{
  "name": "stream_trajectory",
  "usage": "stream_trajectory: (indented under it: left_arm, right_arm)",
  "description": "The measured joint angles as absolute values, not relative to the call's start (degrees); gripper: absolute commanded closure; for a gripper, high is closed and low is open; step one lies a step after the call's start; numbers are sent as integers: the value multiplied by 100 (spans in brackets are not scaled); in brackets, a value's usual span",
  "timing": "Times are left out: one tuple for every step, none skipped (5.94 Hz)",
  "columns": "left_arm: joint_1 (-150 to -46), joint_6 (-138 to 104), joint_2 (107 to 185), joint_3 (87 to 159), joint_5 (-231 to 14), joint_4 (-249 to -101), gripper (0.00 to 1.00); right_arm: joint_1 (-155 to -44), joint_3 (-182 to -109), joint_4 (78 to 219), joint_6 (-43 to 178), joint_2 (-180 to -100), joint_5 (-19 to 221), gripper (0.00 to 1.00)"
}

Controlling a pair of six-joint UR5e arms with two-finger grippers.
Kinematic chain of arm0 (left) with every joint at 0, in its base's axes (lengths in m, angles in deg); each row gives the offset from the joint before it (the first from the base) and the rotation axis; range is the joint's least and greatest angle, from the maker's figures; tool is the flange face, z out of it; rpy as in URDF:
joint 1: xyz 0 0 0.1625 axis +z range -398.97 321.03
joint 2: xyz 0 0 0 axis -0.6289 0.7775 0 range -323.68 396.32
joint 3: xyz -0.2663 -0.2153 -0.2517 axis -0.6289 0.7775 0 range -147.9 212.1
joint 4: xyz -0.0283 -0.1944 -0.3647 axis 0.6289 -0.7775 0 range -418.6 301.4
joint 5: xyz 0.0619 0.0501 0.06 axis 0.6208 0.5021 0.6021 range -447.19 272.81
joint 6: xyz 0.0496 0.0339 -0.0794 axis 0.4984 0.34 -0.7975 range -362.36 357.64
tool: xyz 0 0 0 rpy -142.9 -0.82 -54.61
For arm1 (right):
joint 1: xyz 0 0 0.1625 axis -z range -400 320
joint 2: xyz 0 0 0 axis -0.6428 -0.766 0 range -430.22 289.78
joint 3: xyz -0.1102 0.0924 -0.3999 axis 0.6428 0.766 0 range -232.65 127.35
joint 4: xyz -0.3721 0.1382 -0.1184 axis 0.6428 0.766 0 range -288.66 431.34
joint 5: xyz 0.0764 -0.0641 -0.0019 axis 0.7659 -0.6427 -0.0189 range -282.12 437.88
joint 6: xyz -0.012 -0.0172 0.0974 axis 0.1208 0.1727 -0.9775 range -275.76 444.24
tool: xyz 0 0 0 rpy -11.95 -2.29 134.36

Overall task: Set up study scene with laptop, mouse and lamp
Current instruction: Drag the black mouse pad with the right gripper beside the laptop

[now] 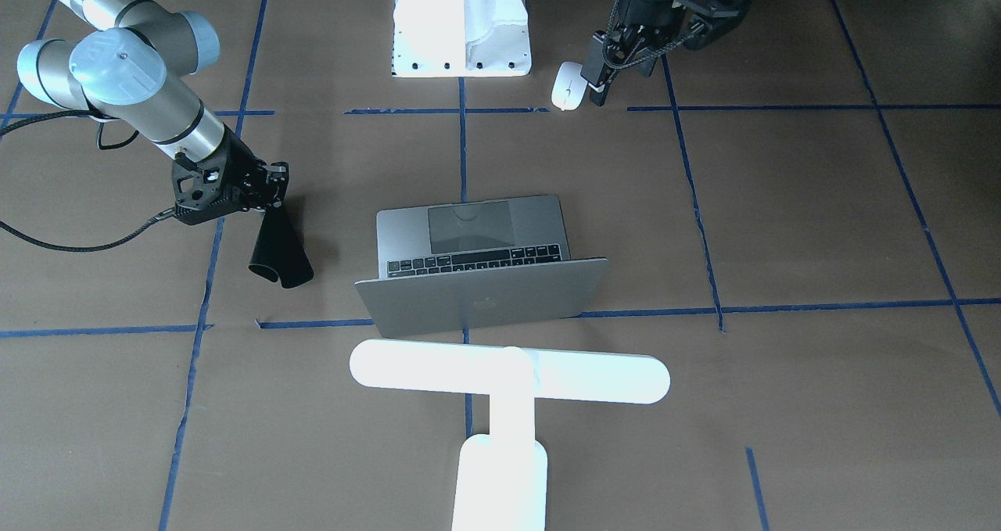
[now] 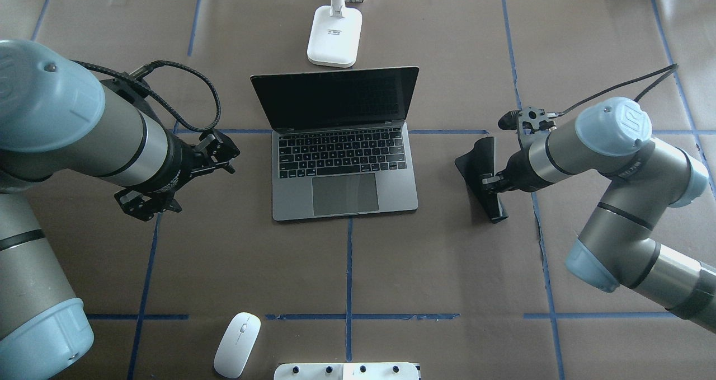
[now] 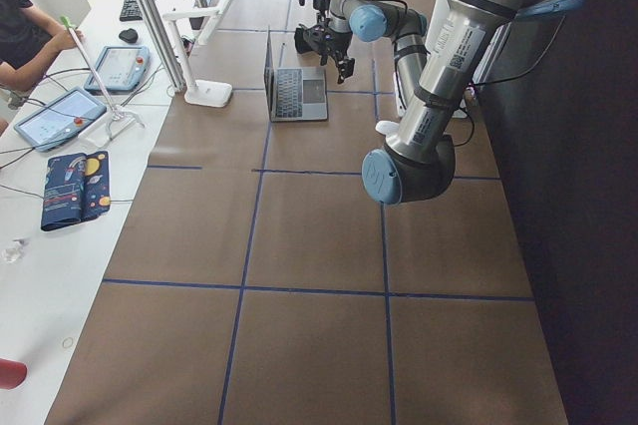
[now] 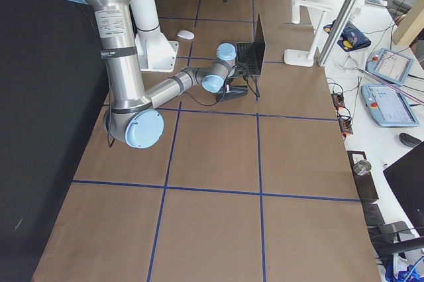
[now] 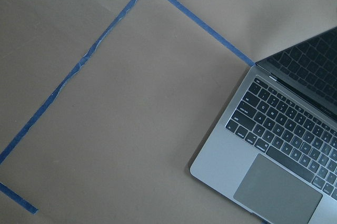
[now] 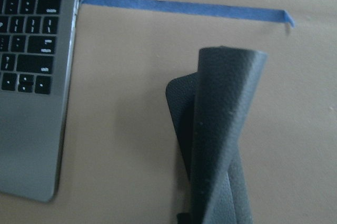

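Note:
The grey laptop (image 1: 485, 300) (image 2: 344, 167) stands open mid-table, its screen toward the far side. The white T-shaped lamp (image 1: 508, 374) stands behind it, its base (image 2: 334, 36) at the far edge. The white mouse (image 1: 568, 85) (image 2: 238, 343) lies near the robot's base on the left side. My right gripper (image 1: 270, 206) (image 2: 489, 181) is shut on a curled black mat (image 1: 279, 253) (image 6: 221, 140) held just right of the laptop (image 6: 31, 77). My left gripper (image 1: 599, 85) hangs high, left of the laptop (image 5: 274, 166). It is wide open.
The white boxy pedestal (image 1: 461, 23) (image 2: 347, 371) stands at the robot's side of the table. Blue tape lines (image 2: 349, 268) cross the brown table cover. Tablets, a patterned case and cables lie on the white bench (image 3: 60, 176) beyond the far edge.

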State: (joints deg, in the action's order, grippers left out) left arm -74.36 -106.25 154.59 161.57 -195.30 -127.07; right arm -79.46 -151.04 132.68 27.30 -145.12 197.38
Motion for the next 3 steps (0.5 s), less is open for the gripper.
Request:
stream_trajectory:
  left_arm:
    - [-7445,-10622,15461,16149,-19530,-12707,0]
    - [-7455,-10618,15462,16146,-19529,-12709,0]
    - [-7461,-10616,15462,16144,-19529,-12713,0]
  right_arm:
    - [-7951,-14831,13325,2718,-14112,19742,100]
    - [-7951,-14609,13360,2637,-13765,19747,100]
    - [-7951,-14446,13385,2532,-13507,19760,100]
